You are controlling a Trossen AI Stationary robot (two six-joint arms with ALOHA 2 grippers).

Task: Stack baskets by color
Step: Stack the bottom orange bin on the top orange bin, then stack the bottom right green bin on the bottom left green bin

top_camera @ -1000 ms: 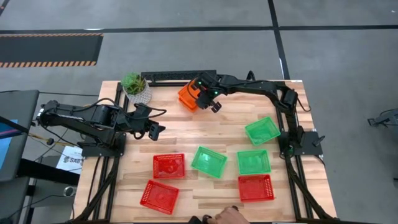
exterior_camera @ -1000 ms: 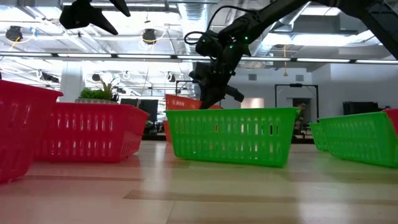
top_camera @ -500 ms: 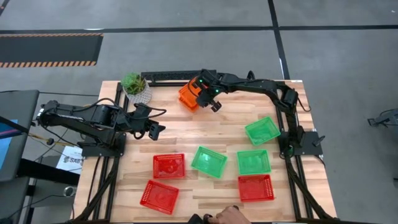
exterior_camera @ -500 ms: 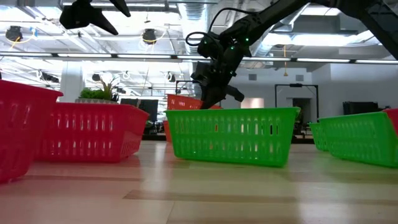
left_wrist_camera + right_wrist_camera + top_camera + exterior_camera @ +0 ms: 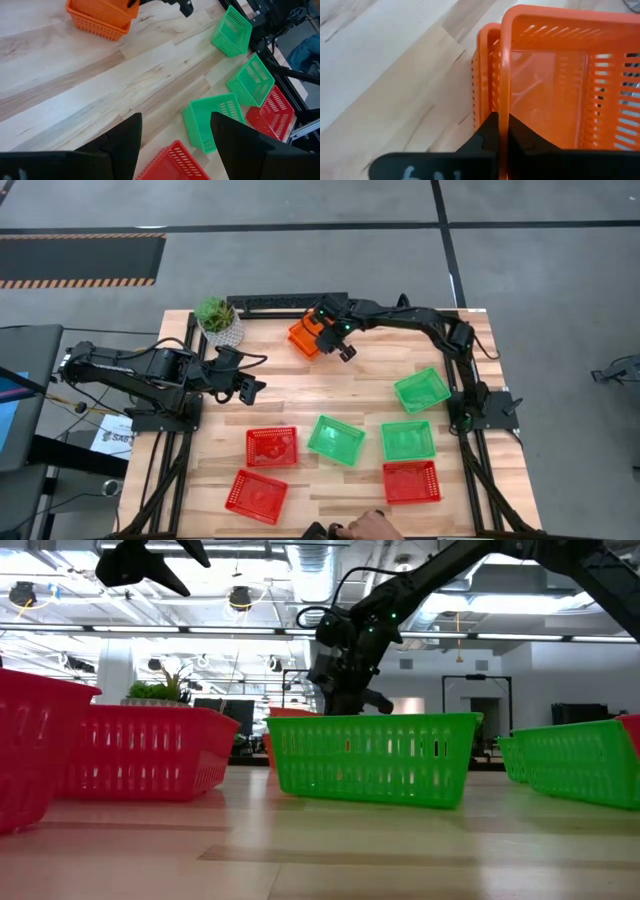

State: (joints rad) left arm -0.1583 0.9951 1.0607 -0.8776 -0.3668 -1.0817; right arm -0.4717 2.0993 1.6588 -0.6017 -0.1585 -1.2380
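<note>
My right gripper (image 5: 320,333) is at the far middle of the table, shut on an orange basket (image 5: 555,85). That basket sits in or over a second orange basket (image 5: 483,70). Three green baskets (image 5: 335,440) (image 5: 408,440) (image 5: 422,390) and three red baskets (image 5: 272,447) (image 5: 257,495) (image 5: 411,482) rest on their bottoms across the near half. My left gripper (image 5: 256,376) hangs open above the table's left part, touching nothing; its two fingers frame the left wrist view (image 5: 175,145). My right gripper pinches the upper orange basket's rim (image 5: 502,107) on one side wall, one finger (image 5: 487,132) outside and one inside. The fingers slant down from the table's right. The basket is inside the other orange basket's wall; whether it rests fully nested I cannot tell.
A green plant in a white pot (image 5: 218,320) stands at the far left corner, close to the orange baskets. A person's hand (image 5: 360,527) shows at the table's near edge. Bare wood (image 5: 330,385) lies between the orange baskets and the near rows.
My right gripper has sunk a little with the orange basket, still shut on its rim. The basket has dropped lower over the orange basket beneath it.
</note>
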